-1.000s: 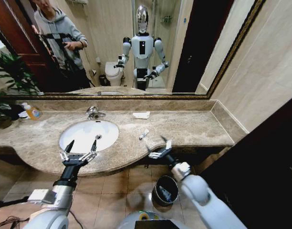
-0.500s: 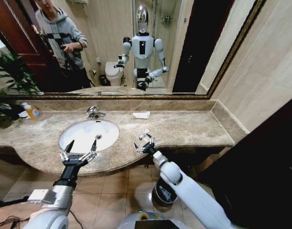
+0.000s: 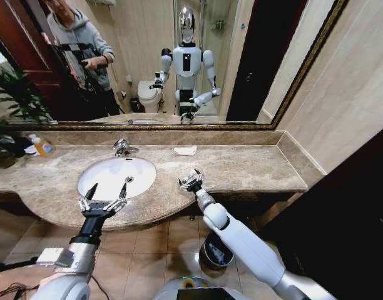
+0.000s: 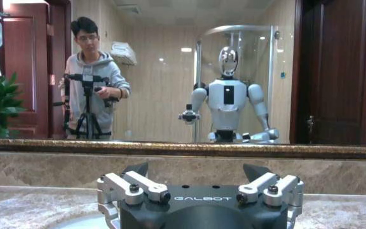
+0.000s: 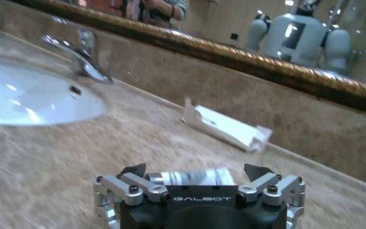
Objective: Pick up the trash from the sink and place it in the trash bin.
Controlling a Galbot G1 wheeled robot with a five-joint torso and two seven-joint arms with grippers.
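My right gripper [image 3: 191, 180] is low over the marble counter, right of the sink [image 3: 97, 181], and it is open. In the right wrist view a small white tube [image 5: 192, 177] lies on the counter between the fingertips [image 5: 257, 171], which stand apart from it. A flat white packet [image 3: 185, 150] [image 5: 228, 126] lies farther back by the wall. My left gripper [image 3: 107, 189] [image 4: 197, 169] hovers open and empty over the sink's front rim. The black trash bin [image 3: 206, 250] stands on the floor below the counter, partly behind my right arm.
A chrome faucet [image 3: 122, 147] [image 5: 81, 55] stands behind the basin. An orange-labelled soap bottle [image 3: 42, 147] and a plant [image 3: 10, 100] are at the far left. A mirror runs along the back wall, and a dark wall closes the right side.
My right arm has moved forward and down over the counter and now straddles the small tube. The left arm has not moved.
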